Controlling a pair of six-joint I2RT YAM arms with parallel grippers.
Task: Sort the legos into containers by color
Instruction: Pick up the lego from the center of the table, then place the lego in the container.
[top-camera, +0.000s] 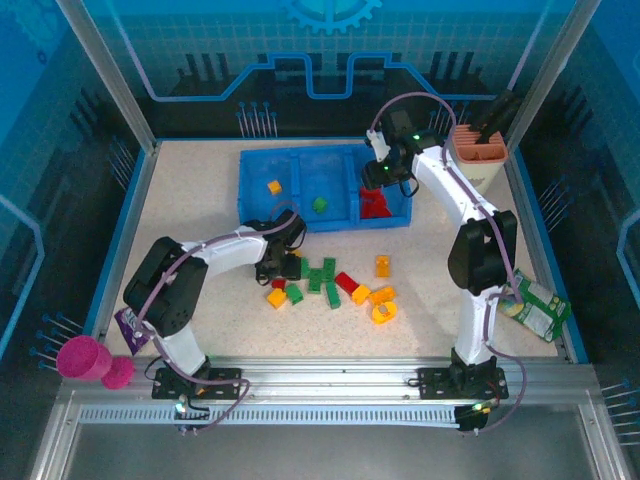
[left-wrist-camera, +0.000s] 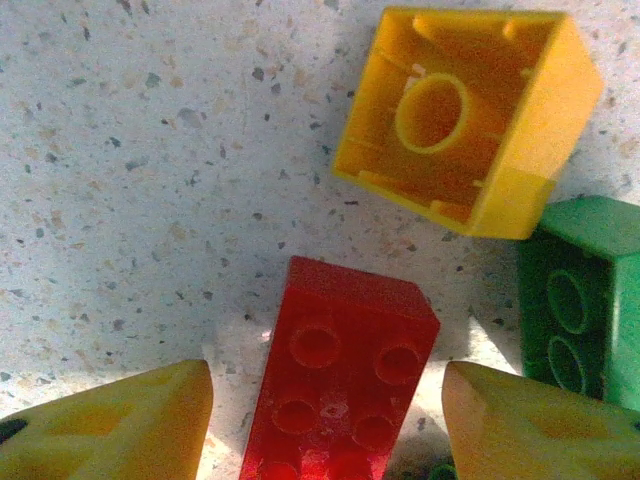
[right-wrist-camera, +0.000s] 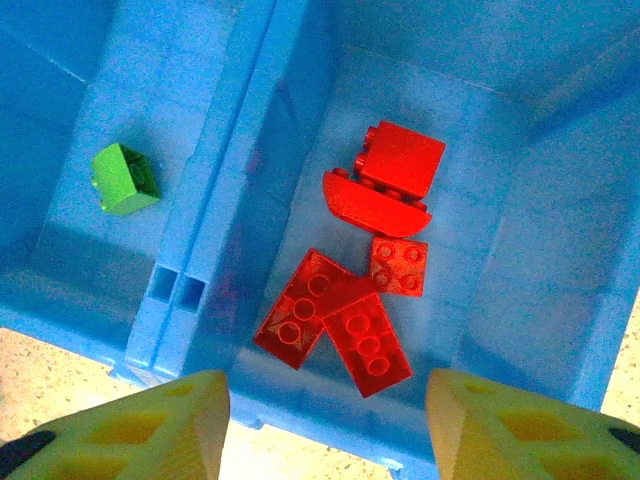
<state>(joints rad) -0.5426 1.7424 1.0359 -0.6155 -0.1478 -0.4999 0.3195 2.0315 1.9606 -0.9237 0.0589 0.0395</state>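
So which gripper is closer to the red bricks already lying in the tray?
Right. The right gripper hangs open just above the red bricks in the tray's right-hand compartment. The left gripper is down at the loose pile on the table, straddling another red brick.

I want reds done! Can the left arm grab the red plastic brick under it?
Probably yes: the left gripper stands open astride the red plastic brick, gaps on both sides, though a green plastic brick sits close.
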